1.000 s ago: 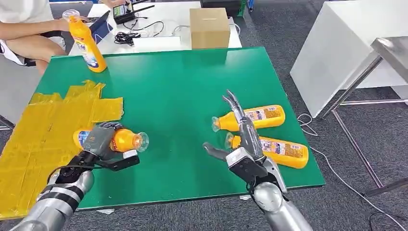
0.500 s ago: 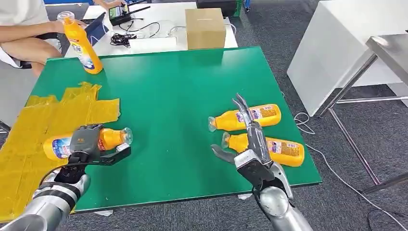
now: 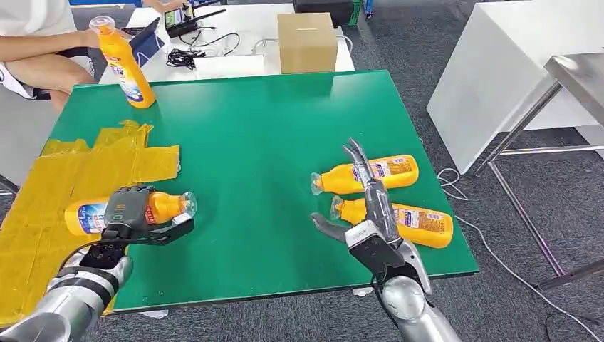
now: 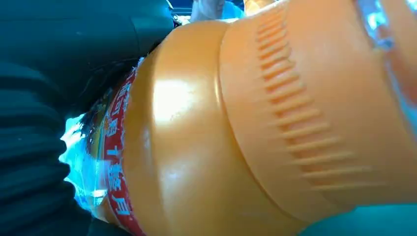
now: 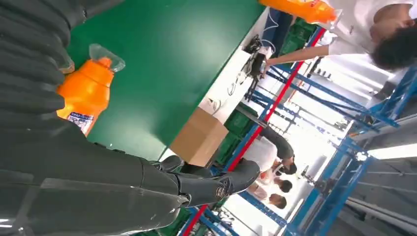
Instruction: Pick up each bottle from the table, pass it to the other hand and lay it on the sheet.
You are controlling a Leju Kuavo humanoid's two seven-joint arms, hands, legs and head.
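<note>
My left hand (image 3: 128, 214) grips an orange bottle (image 3: 160, 206) lying sideways over the edge of the yellow sheet (image 3: 64, 185), its clear cap toward the table's middle. The same bottle (image 4: 236, 128) is pressed close against the left wrist camera. My right hand (image 3: 367, 214) is open, fingers stretched out above two orange bottles: one (image 3: 370, 174) farther off and one (image 3: 420, 224) nearer the front edge. One of them (image 5: 86, 88) appears in the right wrist view beside my hand (image 5: 123, 191). A fourth bottle (image 3: 125, 63) stands upright at the far left corner.
The green table (image 3: 271, 121) reaches to a white desk with a cardboard box (image 3: 308, 41) and cables. A person (image 3: 43, 43) sits at the far left by the upright bottle. A white block and a steel table (image 3: 570, 78) stand to the right.
My left hand has carried its bottle leftward, farther over the sheet's edge. The right hand has drawn back slightly and stays open.
</note>
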